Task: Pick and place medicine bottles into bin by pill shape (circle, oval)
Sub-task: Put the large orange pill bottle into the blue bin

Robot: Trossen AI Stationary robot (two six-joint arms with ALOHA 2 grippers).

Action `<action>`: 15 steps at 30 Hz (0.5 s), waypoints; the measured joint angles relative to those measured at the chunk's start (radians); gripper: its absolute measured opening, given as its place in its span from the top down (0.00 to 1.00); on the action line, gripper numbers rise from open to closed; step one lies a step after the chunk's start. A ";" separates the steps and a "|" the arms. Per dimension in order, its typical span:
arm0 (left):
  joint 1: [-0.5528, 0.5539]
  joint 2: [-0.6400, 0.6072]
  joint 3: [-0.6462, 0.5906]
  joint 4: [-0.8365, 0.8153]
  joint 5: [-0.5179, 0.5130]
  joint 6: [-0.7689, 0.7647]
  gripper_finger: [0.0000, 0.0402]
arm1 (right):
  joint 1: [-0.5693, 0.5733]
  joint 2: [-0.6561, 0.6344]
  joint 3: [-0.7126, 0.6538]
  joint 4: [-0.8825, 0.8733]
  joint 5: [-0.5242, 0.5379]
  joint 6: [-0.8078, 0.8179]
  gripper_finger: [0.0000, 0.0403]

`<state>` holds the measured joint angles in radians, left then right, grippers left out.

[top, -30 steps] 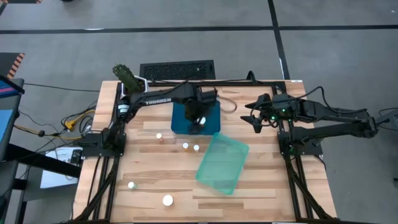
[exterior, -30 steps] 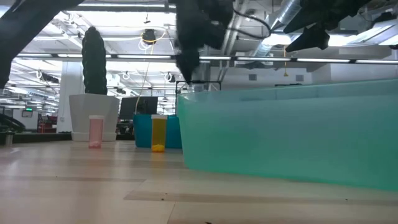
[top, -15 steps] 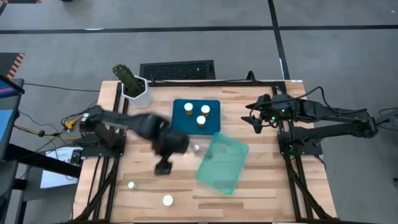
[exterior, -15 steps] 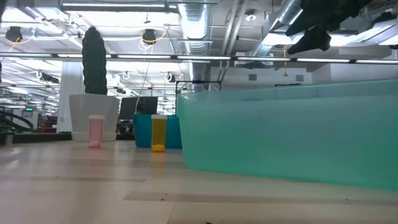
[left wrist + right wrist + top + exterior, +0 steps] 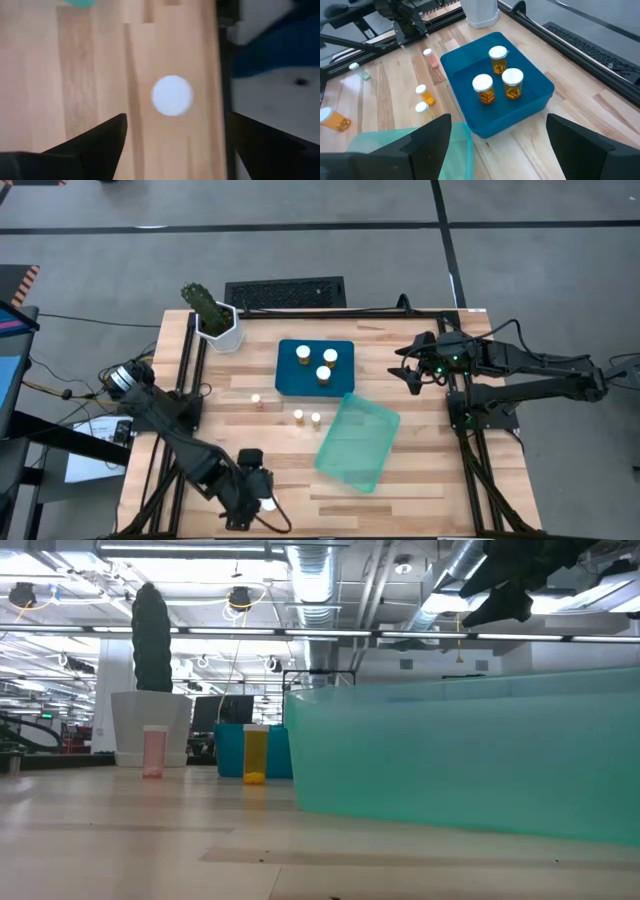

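Note:
Three amber bottles with white caps [image 5: 318, 364] stand in the blue bin [image 5: 288, 380]; they also show in the right wrist view [image 5: 497, 75]. A pale pink bottle [image 5: 256, 399] and two slim amber bottles [image 5: 306, 418] stand on the table. My left gripper [image 5: 260, 492] is open and hovers over a wide white-capped bottle [image 5: 172, 95] near the table's front edge, one finger on either side of the cap, apart from it. My right gripper [image 5: 408, 372] is open and empty above the table's right side. The teal bin [image 5: 358, 442] holds no bottle that I can see.
A white hexagonal pot with a cactus [image 5: 214, 320] stands at the far left corner. The teal bin lies slanted right of centre. A further pale bottle [image 5: 357, 70] shows at the table's left in the right wrist view. Bare wood lies at the front right [image 5: 440, 500].
My left gripper has swung from above the blue bin toward the table's near edge and now hangs over the wide white-capped bottle at the front. The blue bin, hidden under the arm a second ago, now shows three bottles.

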<state>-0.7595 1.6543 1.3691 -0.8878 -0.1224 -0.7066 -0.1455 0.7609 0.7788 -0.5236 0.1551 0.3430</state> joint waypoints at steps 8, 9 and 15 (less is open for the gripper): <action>-0.008 0.006 -0.158 0.277 -0.097 0.013 0.12 | 0.000 0.000 0.000 0.000 -0.001 0.025 0.17; -0.005 0.013 -0.166 0.305 -0.086 0.027 0.12 | 0.000 0.000 0.000 0.000 -0.001 0.030 0.17; -0.007 0.051 -0.176 0.347 -0.046 0.059 0.12 | 0.000 0.000 0.000 -0.001 -0.001 0.034 0.17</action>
<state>-0.7663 1.7057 1.1936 -0.5406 -0.1679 -0.6480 -0.1455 0.7609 0.7788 -0.5246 0.1538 0.3767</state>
